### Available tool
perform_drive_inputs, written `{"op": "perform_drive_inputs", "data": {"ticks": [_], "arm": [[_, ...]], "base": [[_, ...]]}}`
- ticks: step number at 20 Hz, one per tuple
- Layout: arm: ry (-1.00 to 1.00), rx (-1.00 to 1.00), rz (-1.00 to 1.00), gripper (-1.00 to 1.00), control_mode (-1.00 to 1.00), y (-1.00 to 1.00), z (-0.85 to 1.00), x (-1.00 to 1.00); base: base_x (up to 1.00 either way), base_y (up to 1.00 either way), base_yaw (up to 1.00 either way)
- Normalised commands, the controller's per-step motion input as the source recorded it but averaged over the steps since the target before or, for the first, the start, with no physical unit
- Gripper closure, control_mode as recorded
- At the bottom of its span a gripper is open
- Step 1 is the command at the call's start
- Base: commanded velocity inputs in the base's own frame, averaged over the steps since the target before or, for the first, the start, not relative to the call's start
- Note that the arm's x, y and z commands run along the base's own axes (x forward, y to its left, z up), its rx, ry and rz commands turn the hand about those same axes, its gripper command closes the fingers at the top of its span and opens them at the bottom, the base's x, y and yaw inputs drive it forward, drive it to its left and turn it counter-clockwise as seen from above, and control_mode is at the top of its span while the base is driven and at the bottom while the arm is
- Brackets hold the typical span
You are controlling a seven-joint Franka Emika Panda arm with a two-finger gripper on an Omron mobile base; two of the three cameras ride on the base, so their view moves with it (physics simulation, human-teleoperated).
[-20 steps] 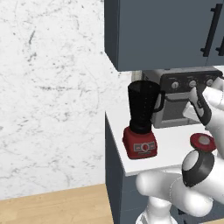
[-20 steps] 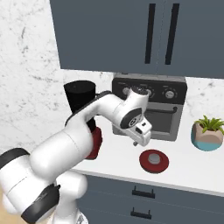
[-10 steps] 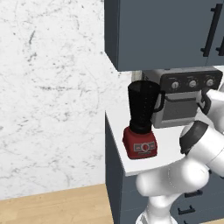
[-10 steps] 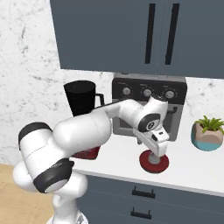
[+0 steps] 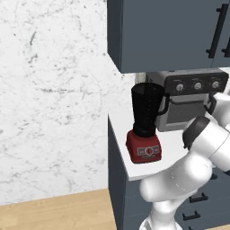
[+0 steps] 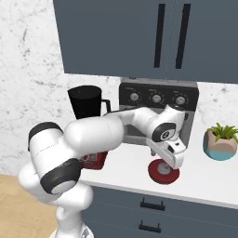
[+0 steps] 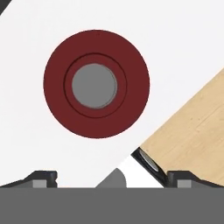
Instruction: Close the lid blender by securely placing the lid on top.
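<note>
Right now I see the lid (image 7: 96, 84) lying flat on the white tabletop (image 7: 183, 48), grey centre knob up, directly beneath my pincer (image 7: 112, 177). Both finger tips sit wide apart at the bottom of the hand view, released, with nothing between them. From the right base camera the pincer (image 6: 170, 160) hovers just above the lid (image 6: 163, 172), in front of the toaster oven (image 6: 158, 99). The blender (image 5: 145, 123) stands well apart to the left, near the tabletop's end, its jar mouth uncovered. A potted plant (image 6: 221, 141) sits at the far right.
</note>
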Motion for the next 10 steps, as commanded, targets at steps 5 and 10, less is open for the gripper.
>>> {"op": "perform_drive_inputs", "data": {"ticks": [5,10], "arm": [[0.05,0.0,0.0,-1.0,-1.0,-0.3,-0.3,0.01],[0.06,0.0,0.0,-1.0,-1.0,-0.1,-0.32,0.13]], "base": [[0.0,0.0,0.0],[0.0,0.0,0.0]]}}
